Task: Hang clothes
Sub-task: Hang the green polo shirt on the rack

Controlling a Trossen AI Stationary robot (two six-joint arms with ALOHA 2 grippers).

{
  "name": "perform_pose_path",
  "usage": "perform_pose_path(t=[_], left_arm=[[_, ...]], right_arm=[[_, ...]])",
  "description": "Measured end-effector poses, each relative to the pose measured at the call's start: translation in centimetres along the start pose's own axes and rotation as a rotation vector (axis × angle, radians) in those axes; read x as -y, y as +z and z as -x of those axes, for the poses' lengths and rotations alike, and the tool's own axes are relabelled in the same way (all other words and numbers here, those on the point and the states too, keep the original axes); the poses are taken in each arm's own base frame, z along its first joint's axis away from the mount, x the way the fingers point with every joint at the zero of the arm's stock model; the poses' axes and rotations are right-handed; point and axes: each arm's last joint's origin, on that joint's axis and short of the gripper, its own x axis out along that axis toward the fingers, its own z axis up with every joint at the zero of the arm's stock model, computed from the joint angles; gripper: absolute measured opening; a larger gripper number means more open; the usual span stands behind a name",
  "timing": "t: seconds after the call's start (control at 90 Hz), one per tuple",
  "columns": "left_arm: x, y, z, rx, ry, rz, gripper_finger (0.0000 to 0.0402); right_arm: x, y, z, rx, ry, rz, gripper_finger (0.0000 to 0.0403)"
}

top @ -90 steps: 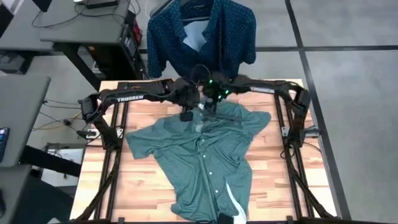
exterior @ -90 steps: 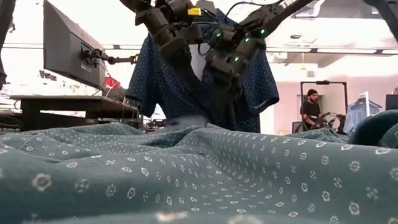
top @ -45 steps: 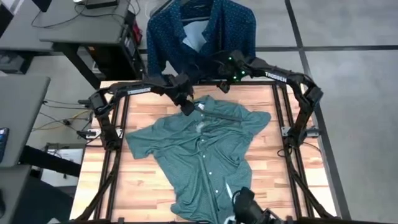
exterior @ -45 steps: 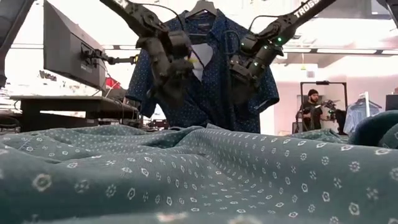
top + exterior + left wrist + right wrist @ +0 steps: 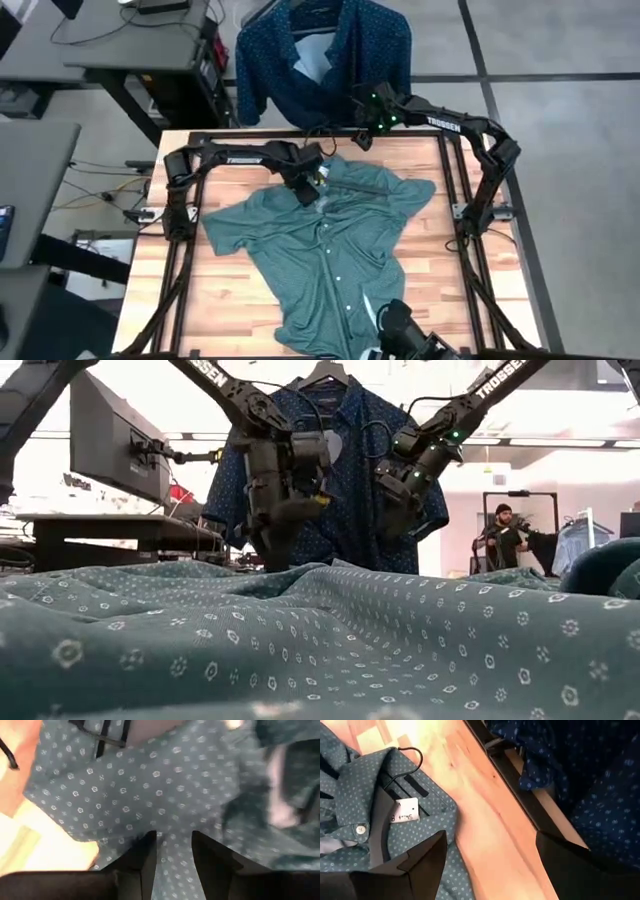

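Note:
A teal-green shirt (image 5: 330, 250) lies spread flat on the wooden table (image 5: 225, 290), its collar toward the far edge. A black hanger (image 5: 380, 830) sits inside the collar, and its hook (image 5: 415, 752) lies on the wood. A navy dotted shirt (image 5: 320, 55) hangs on a hanger beyond the far edge. My left gripper (image 5: 310, 188) is low over the teal shirt beside the collar, slightly open, with cloth (image 5: 150, 780) under its fingertips. My right gripper (image 5: 362, 138) hovers wide open above the far edge, between the two shirts. My left gripper points down at the teal shirt's cloth beside the collar (image 5: 172, 827), and its two fingers (image 5: 147, 850) stand a little apart over one patch. Whether the fingertips touch the cloth cannot be told.
Black frame rails run along the table's far edge (image 5: 505, 765) and both sides. A dark object (image 5: 405, 335) sticks in at the near edge by the shirt's hem. Desks and a monitor (image 5: 105, 435) stand at far left; a person (image 5: 497, 535) is far behind.
Both grippers were at the collar, where they stood close together. My right gripper has risen and gone toward the far edge, clear of the teal shirt. My left gripper has risen, then come down again beside the collar. The shirt lies as before. The dark object appeared at the near edge.

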Motion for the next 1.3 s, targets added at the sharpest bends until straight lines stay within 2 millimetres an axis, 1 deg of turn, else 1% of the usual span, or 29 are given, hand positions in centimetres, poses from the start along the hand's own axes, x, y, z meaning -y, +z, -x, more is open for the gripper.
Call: perform_pose_path(t=[0.144,0.211,0.322,0.456,0.522,0.611,0.656,0.744,0.856,0.911,1.056,1.111,1.178,1.233,1.3], left_arm=[[0.1,0.1,-1.4,-0.019,-0.023,-0.003,0.0107],[0.1,0.4,-2.5,-0.01,0.003,0.006,0.0108],[0.0,0.7,-3.7,0.016,0.022,0.045,0.0107],[-0.1,0.8,-5.0,0.013,0.027,0.035,0.0106],[-0.1,0.8,-5.2,0.005,0.033,0.014,0.0096],[-0.2,0.6,-5.3,0.005,0.05,0.0,0.0062],[-0.2,0.6,-5.2,0.007,0.057,-0.001,0.0062],[-0.5,0.5,-4.0,0.009,0.075,0.002,0.0062],[-1.3,0.2,-1.4,0.01,0.11,-0.01,0.0062],[-1.7,0.1,0.0,0.027,0.124,-0.012,0.0062],[-2.2,0.7,4.6,0.179,0.091,-0.029,0.0062],[-2.3,0.7,5.4,0.201,0.084,-0.064,0.0062],[-2.4,0.6,6.5,0.23,0.075,-0.09,0.0062],[-2.6,0.4,7.5,0.25,0.068,-0.084,0.0062],[-3.3,0.1,8.6,0.255,0.073,-0.052,0.0062]], right_arm=[[0.0,0.0,0.0,0.0,0.0,0.005,0.0291],[0.0,0.0,0.0,0.0,0.0,0.005,0.0291],[0.0,0.0,0.0,0.0,0.0,0.005,0.0291],[-0.1,0.0,0.0,-0.003,0.001,0.006,0.0291],[0.0,0.0,0.0,-0.001,0.001,0.006,0.0291],[0.0,0.0,0.0,-0.004,0.001,0.005,0.0291],[0.0,0.0,0.0,-0.004,0.001,0.005,0.0291],[-0.1,-0.2,0.0,-0.022,0.002,0.001,0.0291],[-0.4,-0.6,0.0,-0.068,0.012,-0.008,0.0291],[-0.6,-0.8,-0.1,-0.093,0.021,-0.01,0.0291],[-1.4,-0.8,-0.3,-0.108,0.045,0.003,0.0291],[-1.8,-0.6,-0.4,-0.087,0.067,0.035,0.0291],[-2.3,-0.3,-0.5,-0.064,0.084,0.113,0.0291],[-2.7,-0.2,-0.6,-0.061,0.093,0.156,0.0291],[-2.9,-0.2,-0.7,-0.06,0.097,0.163,0.0291]])
